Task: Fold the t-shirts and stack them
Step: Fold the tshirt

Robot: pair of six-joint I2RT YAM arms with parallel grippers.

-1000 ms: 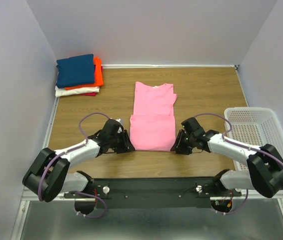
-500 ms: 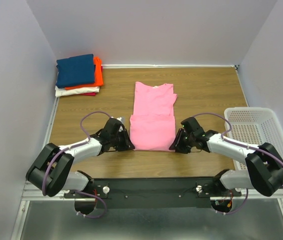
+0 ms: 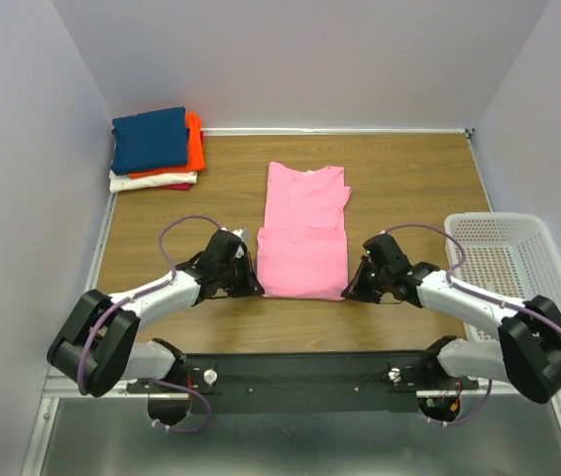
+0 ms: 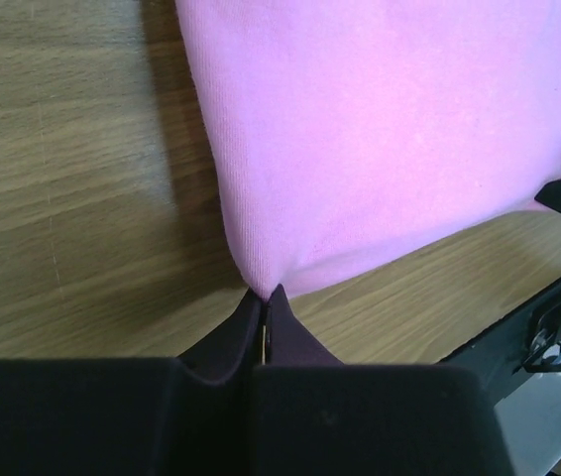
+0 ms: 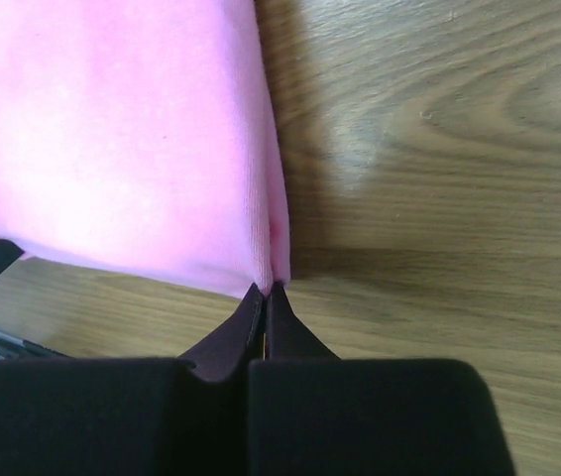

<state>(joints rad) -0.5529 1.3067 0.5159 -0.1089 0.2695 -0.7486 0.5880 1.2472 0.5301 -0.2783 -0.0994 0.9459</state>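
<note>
Your left jaws are pressed shut, tips together, and the near left corner of the pink t-shirt (image 4: 380, 129) looks nipped between them. Your right jaws are closed the same way on the near right corner. From both pairs the cloth runs forward and inward, flat on the counter (image 3: 399, 178), so the shirt lies between them and just ahead.

The sleeves are already tucked in, leaving a narrow strip. The half nearer the jaws carries a second layer whose edge crosses partway up. From that I judge the lengthwise folds and one cross fold to be done. What seems left is one more fold away from you, toward the collar, and then the carry to the pile.

That pile sits well ahead of your left jaws and outboard of them, by the far wall. It has the navy blue t-shirt (image 3: 150, 139) on top, the orange t-shirt (image 3: 194, 144) under it, then the white t-shirt (image 3: 152, 180) and the red t-shirt (image 3: 176, 186), all folded.

The mesh basket (image 3: 504, 258) stands outboard of your right jaws, close to that forearm. A cable loop (image 3: 186, 230) arches just behind your left jaws. Mind both when you lift.
</note>
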